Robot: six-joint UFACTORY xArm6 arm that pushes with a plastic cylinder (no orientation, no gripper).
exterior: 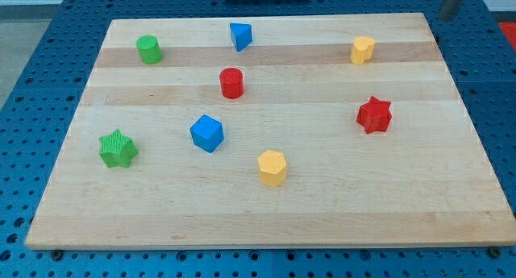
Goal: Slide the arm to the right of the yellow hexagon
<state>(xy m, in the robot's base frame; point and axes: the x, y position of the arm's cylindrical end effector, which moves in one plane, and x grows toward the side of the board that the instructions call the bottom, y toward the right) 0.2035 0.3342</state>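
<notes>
The yellow hexagon [272,167] lies on the wooden board [322,213] a little below its middle. A second yellow block [363,49], shaped like a heart, lies near the top right. A dark rod enters at the view's top right corner, and my tip [447,18] sits just beyond the board's top right corner. The tip is far up and to the right of the yellow hexagon and touches no block. The nearest block to it is the second yellow block, to its lower left.
A red star [374,114] lies at the right. A red cylinder [231,82] and a blue triangle-like block [240,35] lie at the top middle. A green cylinder [148,49], a green star [118,148] and a blue cube [207,133] lie on the left.
</notes>
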